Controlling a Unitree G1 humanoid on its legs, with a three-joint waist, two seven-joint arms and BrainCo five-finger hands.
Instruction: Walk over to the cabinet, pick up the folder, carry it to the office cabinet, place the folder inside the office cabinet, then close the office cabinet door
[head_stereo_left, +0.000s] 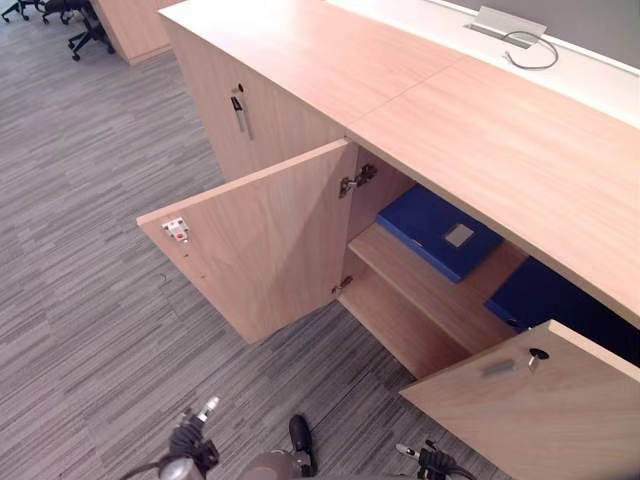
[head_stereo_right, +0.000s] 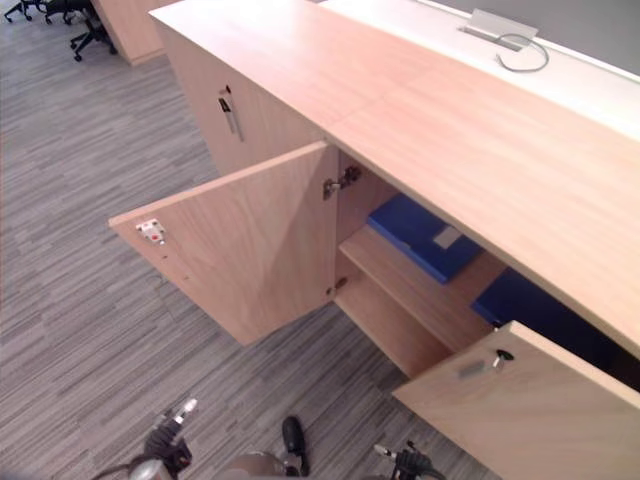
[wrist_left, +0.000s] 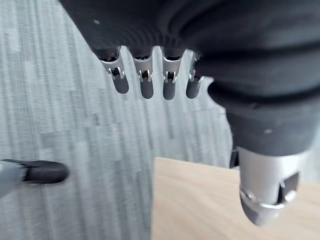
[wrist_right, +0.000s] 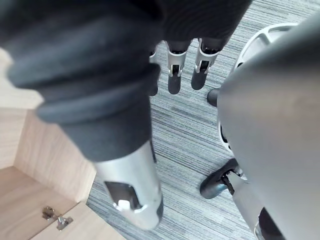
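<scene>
Grey striped carpet (head_stereo_left: 90, 300) covered the floor in front of a long light-wood office cabinet (head_stereo_left: 500, 140). Both doors of one compartment stood wide open: the left door (head_stereo_left: 250, 240) swung out over the carpet and the right door (head_stereo_left: 530, 410) reached toward the camera. Inside, a blue folder (head_stereo_left: 440, 232) with a pale label lay flat on the upper shelf (head_stereo_left: 420, 290). A second blue folder (head_stereo_left: 545, 295) lay further right, partly hidden behind the right door. Neither folder was touched by a hand.

The left hand (wrist_left: 170, 80) hung low over the carpet near a wooden panel edge, its fingers straight and loose and its thumb (wrist_left: 265, 195) apart, holding nothing. The right hand (wrist_right: 175, 75) hung likewise beside the open cabinet, fingers relaxed and empty.

Black office chairs (head_stereo_left: 85, 30) stood far off on the carpet. A grey cable (head_stereo_left: 530, 50) looped on the white surface behind the cabinet top. A key (head_stereo_left: 239, 108) hung in the neighbouring closed door, and a metal hinge (head_stereo_left: 355, 181) showed at the left door's inner edge.
</scene>
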